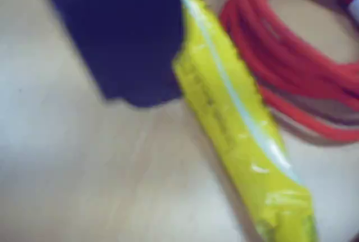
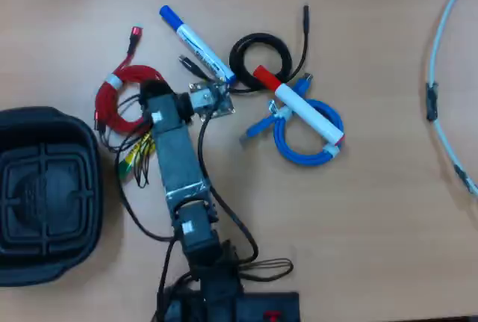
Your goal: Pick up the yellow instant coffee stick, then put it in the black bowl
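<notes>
Wrist view, blurred: yellow instant coffee stick lying flat on the pale wooden table, running diagonally from top centre down to the lower right edge, a bright glare streak along its length. Just beside it on the right, a coil of red cable — touching or merely close, cannot tell. On the left, a dark blue gripper jaw set against the upper part of the stick; only this one jaw visible, so spread or pinching cannot be told.

Overhead view: arm stretched over the table, covering most of the sachet — just a yellow sliver showing at its left flank. Black bowl at the left edge, near the arm. Further right, a blue-capped marker, a black cable coil, a red-capped marker across a blue cable coil
</notes>
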{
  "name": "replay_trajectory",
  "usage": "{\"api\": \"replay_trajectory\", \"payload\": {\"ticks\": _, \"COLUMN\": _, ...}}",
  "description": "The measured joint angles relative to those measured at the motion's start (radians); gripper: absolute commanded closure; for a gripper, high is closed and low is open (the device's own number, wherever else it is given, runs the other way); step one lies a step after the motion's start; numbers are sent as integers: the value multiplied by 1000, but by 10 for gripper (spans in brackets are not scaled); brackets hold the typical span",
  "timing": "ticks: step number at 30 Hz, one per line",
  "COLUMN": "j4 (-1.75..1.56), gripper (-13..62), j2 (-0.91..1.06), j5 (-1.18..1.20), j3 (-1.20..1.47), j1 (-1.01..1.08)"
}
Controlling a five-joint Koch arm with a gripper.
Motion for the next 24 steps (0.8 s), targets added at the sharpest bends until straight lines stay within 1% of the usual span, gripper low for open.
{"api": "replay_trajectory", "payload": {"ticks": 8, "j4": 78, "gripper": -81, "j2": -20, "j5": -63, "j3": -52, "j1": -6}}
{"api": "replay_trajectory", "payload": {"ticks": 13, "j4": 81, "gripper": -80, "j2": -75, "j5": -63, "j3": -52, "j1": 20}}
{"api": "replay_trajectory", "payload": {"ticks": 17, "j4": 83, "gripper": -81, "j2": -169, "j5": -41, "j3": -67, "j1": 44}}
{"api": "replay_trajectory", "payload": {"ticks": 24, "j4": 83, "gripper": -81, "j2": -239, "j5": 3, "j3": -69, "j1": 71}}
